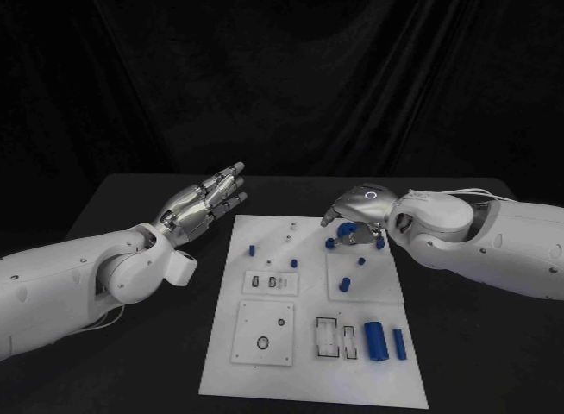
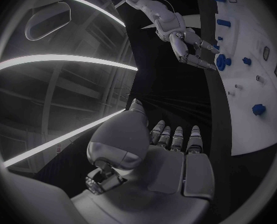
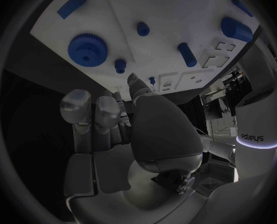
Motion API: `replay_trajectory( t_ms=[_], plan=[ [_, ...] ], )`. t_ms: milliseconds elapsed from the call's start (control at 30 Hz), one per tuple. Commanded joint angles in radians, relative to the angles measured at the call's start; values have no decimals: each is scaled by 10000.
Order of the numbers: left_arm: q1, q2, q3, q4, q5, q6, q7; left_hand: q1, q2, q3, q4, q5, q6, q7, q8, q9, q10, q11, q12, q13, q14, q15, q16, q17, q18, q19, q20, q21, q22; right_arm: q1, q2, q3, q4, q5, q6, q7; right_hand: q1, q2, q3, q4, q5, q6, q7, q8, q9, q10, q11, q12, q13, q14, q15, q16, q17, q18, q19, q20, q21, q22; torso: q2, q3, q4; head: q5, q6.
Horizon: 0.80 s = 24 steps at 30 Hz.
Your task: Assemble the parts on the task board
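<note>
Head view: the white rectangular task board [image 1: 310, 345] lay mid-desk; the left hand [image 1: 208, 203] hovered beside it, fingers apart, empty. Left wrist view: the right hand [image 2: 187, 46] poised over a blue toothed gear [image 2: 221, 61]. Right wrist view: its fingers [image 3: 76, 104] were loosely parted, holding nothing.

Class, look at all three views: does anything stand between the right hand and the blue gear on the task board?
Nothing visible does. The right hand hovers over the blue gear at the task board's far right; its fingers are apart and hold nothing.
</note>
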Motion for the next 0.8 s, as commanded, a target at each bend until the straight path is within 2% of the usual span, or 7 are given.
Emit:
replay_trajectory(
  t_ms=[33, 200, 267, 333, 433, 700, 800],
  plan=[
    [27, 22, 10, -4, -20, 213, 129, -18, 68, 70, 15, 83, 0, 83, 23, 12, 0, 91, 58, 15, -5, 108, -36, -9, 61, 7, 102, -58, -10, -84, 7, 6, -40, 84, 113, 38, 42, -93, 50, 56, 276, -24, 15, -64, 12, -32, -30, -34, 53, 85, -48, -90, -99, -129, -111, 13, -81, -53, -1, -3, 9, 18, -57],
    [27, 22, 10, -4, -20, 243, 99, -7, 63, 103, 11, 157, 38, 127, 32, 18, 2, 134, 64, 16, -5, 140, -36, -9, 67, 7, 140, -58, -10, -195, 31, 6, -113, 88, -74, 81, 151, -146, 174, 75, 865, -129, 62, -70, 48, -65, -21, 2, 258, -47, -34, -256, -341, -67, -325, 20, -314, -269, -4, -7, 4, 15, -95],
    [26, 32, 10, -14, -20, 261, 89, -5, 62, 108, 11, 168, 48, 134, 34, 20, 2, 140, 65, 17, -5, 148, -36, -9, 68, 7, 148, -58, -10, -241, 48, 7, -151, 89, -213, 116, 232, -167, 283, 36, 1457, -124, 75, -46, 119, 30, -28, 80, 627, -132, -40, -335, -455, -36, -460, 3, -455, -374, -5, -10, 5, 36, -127],
    [26, 44, 10, -23, -20, 282, 80, 2, 61, 126, 12, 200, 64, 157, 38, 22, 3, 164, 68, 17, -5, 173, -36, -9, 72, 7, 174, -58, -10, -286, 71, 7, -194, 89, -319, 129, 258, -182, 346, 19, 1713, -78, 69, -27, 172, 10, -34, 82, 844, -159, -45, -356, -491, -27, -500, -3, -497, -391, -2, -9, 5, 50, -135],
    [26, 59, 10, -29, -20, 312, 62, 2, 61, 126, 12, 200, 64, 157, 38, 22, 3, 164, 68, 17, -5, 173, -36, -9, 72, 7, 174, -58, -10, -346, 110, 7, -275, 90, -447, 114, 269, -204, 432, 7, 1961, -40, 63, -18, 243, -87, -33, 53, 1132, -211, -41, -415, -581, -11, -564, -1, -576, -436, 1, -12, 5, 53, -167],
    [24, 92, 10, -75, -20, 392, 10, 46, 57, 190, 10, 389, 163, 231, 59, 35, 6, 238, 80, 20, -5, 229, -36, -9, 78, 7, 249, -58, -10, -455, 167, 7, -421, 90, -764, 106, 295, -228, 548, -19, 2195, 71, 53, 20, 353, -165, -31, 41, 1464, -238, -40, -409, -585, 1, -611, 1, -635, -447, 6, -12, 2, 64, -213],
    [21, 114, 9, -106, -20, 422, -5, 73, 57, 218, 7, 471, 200, 262, 67, 39, 7, 270, 84, 21, -5, 236, -36, -9, 79, 7, 272, -58, -10, -487, 166, 7, -445, 90, -973, 114, 324, -275, 700, -58, 2562, 98, 5, 13, 463, -282, -60, 38, 1861, -284, -51, -443, -644, 22, -672, -8, -726, -491, 4, -14, 7, 61, -218]
  ],
)
